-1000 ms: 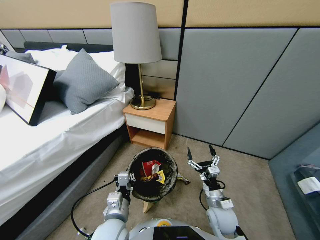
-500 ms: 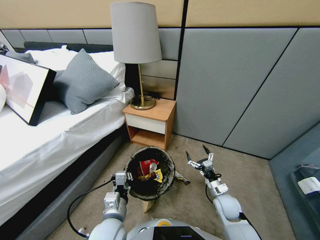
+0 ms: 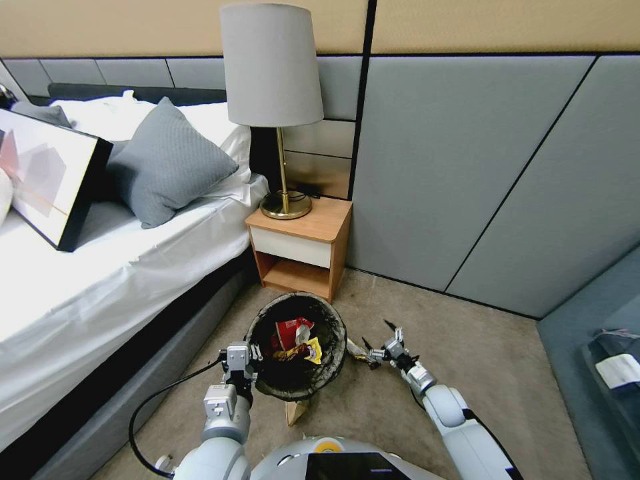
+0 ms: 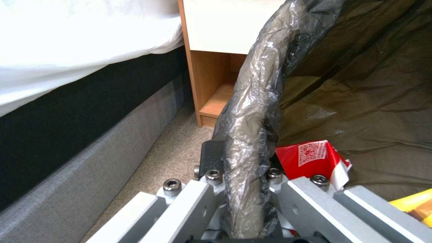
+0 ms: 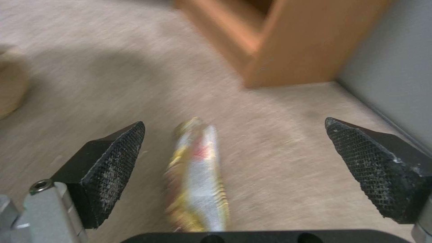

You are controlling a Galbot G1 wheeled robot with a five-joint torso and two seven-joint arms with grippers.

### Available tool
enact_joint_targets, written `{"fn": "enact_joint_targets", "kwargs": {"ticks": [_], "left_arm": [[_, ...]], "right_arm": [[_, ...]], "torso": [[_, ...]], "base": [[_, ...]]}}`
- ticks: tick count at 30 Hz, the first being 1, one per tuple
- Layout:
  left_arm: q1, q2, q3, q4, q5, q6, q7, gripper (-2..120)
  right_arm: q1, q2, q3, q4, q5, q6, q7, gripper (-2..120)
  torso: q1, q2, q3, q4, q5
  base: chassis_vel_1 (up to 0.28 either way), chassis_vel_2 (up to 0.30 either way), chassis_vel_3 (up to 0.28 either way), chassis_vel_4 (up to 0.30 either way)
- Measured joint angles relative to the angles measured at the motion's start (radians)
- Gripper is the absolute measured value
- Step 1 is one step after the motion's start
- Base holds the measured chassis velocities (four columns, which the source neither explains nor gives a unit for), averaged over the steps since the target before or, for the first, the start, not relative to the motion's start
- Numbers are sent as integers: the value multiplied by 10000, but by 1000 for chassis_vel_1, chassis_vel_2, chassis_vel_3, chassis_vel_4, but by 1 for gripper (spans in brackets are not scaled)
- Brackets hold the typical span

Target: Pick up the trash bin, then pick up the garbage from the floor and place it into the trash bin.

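Note:
The trash bin (image 3: 261, 380), white with a dark bag over its rim, hangs tilted above the floor (image 3: 507, 373). My left gripper (image 3: 239, 360) is shut on the left rim (image 4: 249, 135). Inside the bin lie a red-and-white wrapper (image 4: 313, 157) and a yellow wrapper (image 3: 313, 350). My right gripper (image 3: 375, 335) is open and low over the carpet, just right of the bin. A piece of garbage, a long yellow-and-white wrapper (image 5: 198, 175), lies flat on the carpet between its spread fingertips (image 5: 117, 152). The same wrapper (image 3: 360, 355) shows beside the bin. A brown paper piece (image 3: 294, 412) lies under the bin.
A wooden nightstand (image 3: 303, 250) with a brass lamp (image 3: 273, 100) stands just behind the bin. The bed (image 3: 100, 267) runs along the left, and grey wall panels (image 3: 480, 173) close off the back. A dark bag with a white sheet (image 3: 617, 370) sits at the right edge.
My right gripper has dropped from beside the bin's rim down to the carpet, over the wrapper. The bin and left gripper have drifted slightly left.

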Motion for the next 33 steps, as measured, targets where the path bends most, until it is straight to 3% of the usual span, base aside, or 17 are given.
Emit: {"fn": "enact_joint_targets", "kwargs": {"ticks": [16,33], "left_arm": [[52,-53,80,60,104,-24,6,0],[96,-117,134,113,249,-92,8,0]], "right_arm": [[1255,451,-95,-2729,-807,613,-482,100],[2630,798,-99,-5095,-770,737,374,100]], "torso": [[0,0,0,1,-1],[0,0,0,0,-1]], "base": [[0,0,0,0],[0,0,0,0]]}}
